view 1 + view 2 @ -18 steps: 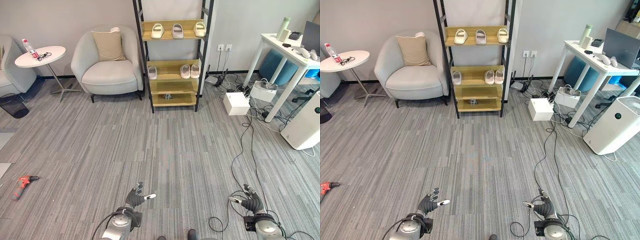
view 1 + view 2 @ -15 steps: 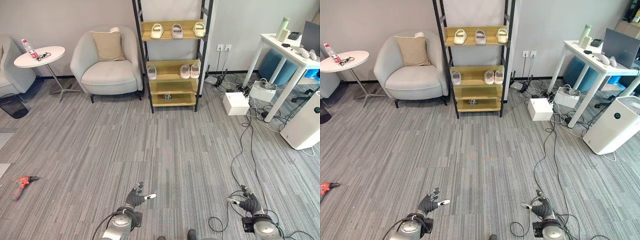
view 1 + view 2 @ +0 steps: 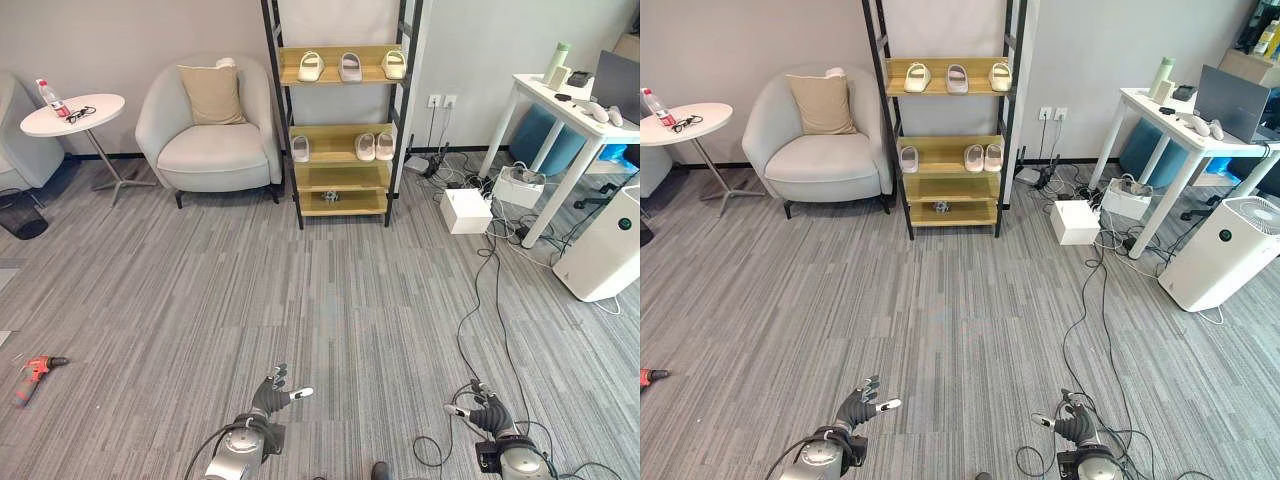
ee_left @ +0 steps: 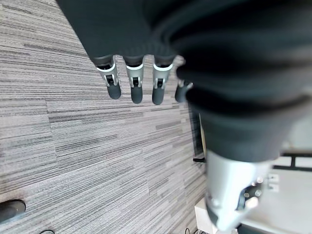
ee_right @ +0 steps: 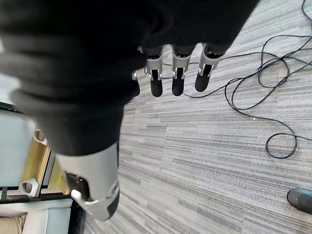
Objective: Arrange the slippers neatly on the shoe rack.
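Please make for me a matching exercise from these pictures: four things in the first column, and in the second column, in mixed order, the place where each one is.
Things:
1. red drill
2. beige cushion
3. bottle with red cap
4. white box

Places:
A. on the round side table
B. on the floor right of the shoe rack, among cables
C. on the floor at the far left
D. on the grey armchair

Right pairs: 1-C, 2-D, 3-A, 4-B.
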{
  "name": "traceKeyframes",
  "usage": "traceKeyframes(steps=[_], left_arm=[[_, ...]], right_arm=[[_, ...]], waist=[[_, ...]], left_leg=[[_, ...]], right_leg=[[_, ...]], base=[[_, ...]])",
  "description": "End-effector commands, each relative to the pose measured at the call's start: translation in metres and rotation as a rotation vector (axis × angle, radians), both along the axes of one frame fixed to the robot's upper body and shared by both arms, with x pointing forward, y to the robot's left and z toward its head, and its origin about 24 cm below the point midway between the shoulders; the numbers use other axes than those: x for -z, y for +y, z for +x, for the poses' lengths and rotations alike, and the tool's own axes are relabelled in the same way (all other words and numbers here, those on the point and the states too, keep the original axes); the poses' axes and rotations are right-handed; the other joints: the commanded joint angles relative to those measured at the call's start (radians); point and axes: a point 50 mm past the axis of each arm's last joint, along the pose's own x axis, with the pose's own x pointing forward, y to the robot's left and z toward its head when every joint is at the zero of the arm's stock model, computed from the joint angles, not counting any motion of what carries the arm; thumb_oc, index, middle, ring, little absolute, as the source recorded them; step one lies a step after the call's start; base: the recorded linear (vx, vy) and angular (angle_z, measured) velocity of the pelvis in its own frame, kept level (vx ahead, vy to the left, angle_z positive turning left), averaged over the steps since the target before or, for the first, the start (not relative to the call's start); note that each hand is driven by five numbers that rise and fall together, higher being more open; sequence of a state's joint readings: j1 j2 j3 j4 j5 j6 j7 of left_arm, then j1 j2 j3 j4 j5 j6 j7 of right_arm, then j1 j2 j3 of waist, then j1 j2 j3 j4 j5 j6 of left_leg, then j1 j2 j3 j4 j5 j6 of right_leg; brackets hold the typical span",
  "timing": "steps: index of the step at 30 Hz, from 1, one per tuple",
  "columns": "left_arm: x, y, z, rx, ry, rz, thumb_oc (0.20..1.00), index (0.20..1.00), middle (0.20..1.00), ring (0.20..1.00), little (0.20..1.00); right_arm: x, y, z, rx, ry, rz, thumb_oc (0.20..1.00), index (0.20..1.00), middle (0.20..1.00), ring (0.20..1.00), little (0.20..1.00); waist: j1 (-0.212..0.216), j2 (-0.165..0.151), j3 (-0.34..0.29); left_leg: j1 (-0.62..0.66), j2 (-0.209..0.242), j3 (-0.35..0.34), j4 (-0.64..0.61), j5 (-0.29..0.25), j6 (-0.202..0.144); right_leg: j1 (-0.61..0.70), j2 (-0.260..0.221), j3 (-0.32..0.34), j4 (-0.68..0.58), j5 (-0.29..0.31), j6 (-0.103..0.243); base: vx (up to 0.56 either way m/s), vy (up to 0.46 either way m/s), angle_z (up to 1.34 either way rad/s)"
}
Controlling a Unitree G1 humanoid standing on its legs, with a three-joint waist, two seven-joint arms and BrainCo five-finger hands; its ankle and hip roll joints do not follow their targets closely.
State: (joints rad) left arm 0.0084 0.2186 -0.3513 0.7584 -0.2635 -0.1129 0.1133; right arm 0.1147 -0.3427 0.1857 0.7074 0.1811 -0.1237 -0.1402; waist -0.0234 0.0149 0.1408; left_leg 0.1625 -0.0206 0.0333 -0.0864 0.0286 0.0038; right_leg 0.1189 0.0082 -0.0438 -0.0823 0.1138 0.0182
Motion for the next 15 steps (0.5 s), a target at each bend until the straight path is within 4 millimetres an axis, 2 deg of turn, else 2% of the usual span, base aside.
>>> traceKeyframes(steps=[1, 15], left_arm=[[-0.0106, -0.0064, 0.0197, 0.009, -0.074, -0.026, 1.0, 1.0, 1.0, 1.0, 1.0], [-0.0071, -0.0026, 0.0134, -0.022, -0.05, -0.027, 1.0, 1.0, 1.0, 1.0, 1.0]], right_arm=[[-0.0124, 0.0048, 0.0218, -0.018, -0.097, 0.022, 1.0, 1.0, 1.0, 1.0, 1.0], [-0.0116, 0.0065, 0.0193, -0.029, -0.087, 0.026, 1.0, 1.0, 1.0, 1.0, 1.0]], waist=[[-0.009, -0.028, -0.014], [-0.008, -0.027, -0.006]], left_leg=[[-0.019, 0.043, 0.047, -0.001, -0.013, -0.047], [-0.017, 0.043, 0.044, -0.001, -0.019, -0.045]], right_leg=[[0.021, -0.079, 0.055, -0.005, -0.12, 0.09], [0.023, -0.081, 0.051, -0.005, -0.125, 0.091]], base=[[0.0, 0.0, 0.0], [0.0, 0.0, 0.0]])
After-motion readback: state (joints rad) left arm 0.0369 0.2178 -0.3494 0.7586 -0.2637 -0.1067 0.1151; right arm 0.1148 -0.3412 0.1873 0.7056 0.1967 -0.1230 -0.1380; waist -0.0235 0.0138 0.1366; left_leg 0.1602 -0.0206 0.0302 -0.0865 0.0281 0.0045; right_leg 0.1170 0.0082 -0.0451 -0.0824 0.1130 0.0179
